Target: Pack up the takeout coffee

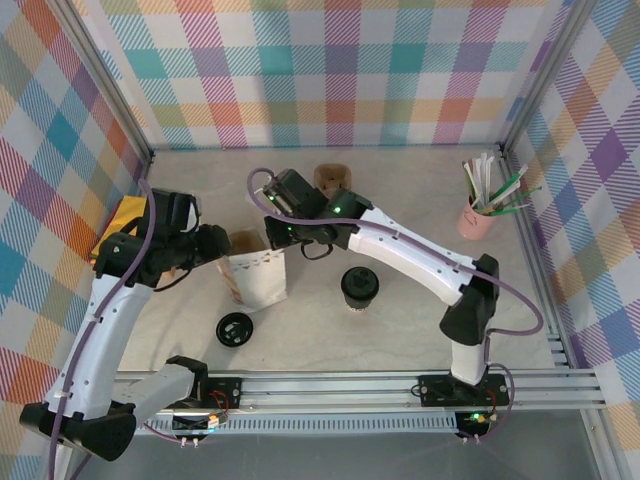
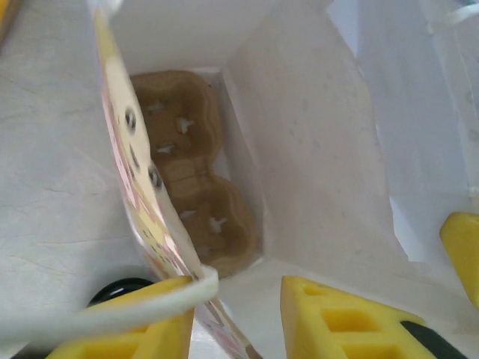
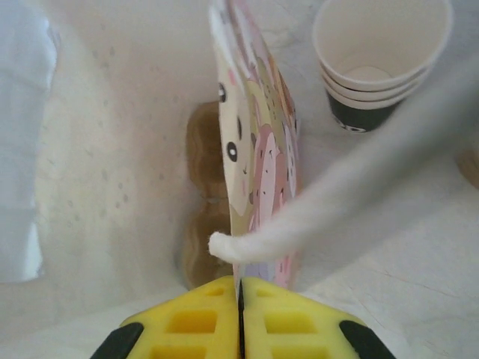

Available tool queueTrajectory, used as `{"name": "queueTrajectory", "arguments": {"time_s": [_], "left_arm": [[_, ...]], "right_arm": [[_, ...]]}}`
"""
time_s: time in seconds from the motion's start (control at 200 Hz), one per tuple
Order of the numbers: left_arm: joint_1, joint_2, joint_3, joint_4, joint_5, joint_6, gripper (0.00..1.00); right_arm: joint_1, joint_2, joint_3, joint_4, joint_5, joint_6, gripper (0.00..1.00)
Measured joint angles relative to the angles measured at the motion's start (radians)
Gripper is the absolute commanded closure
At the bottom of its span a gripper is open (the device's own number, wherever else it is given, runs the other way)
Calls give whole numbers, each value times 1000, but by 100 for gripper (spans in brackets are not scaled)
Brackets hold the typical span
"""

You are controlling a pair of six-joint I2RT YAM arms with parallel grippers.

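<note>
I am finding the paper bag [image 1: 262, 283] standing on the tabletop [image 1: 420, 200], mouth up, with a cardboard cup carrier [image 2: 187, 172] lying at its bottom. The right gripper [image 3: 239, 314] is pinching the bag's printed wall, its jaws pressed together on the paper. The left gripper [image 2: 236, 321] is sitting with jaws apart, a bag wall between them, not visibly clamped. The takeout coffee [image 1: 358, 287] is standing lidded on the tabletop, just right of the bag and untouched. I am judging the task as being at the bag-opening stage, with the lifting of the coffee into the carrier remaining.
</note>
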Motion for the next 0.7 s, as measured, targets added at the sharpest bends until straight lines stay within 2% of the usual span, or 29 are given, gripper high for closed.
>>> {"name": "queueTrajectory", "arguments": {"time_s": [0.085, 0.18, 0.28, 0.7], "left_arm": [[-44, 9, 0, 20, 5, -20, 48], [-84, 30, 0, 38, 6, -33, 51], [-114, 55, 3, 41, -4, -41, 44], [-196, 94, 69, 46, -55, -61, 41]], "right_arm": [[-1, -50, -51, -5, 34, 0, 93], [-8, -95, -100, -10, 58, 0, 93], [-16, -140, -152, -16, 75, 3, 93], [-33, -334, -336, -56, 84, 61, 92]]}}
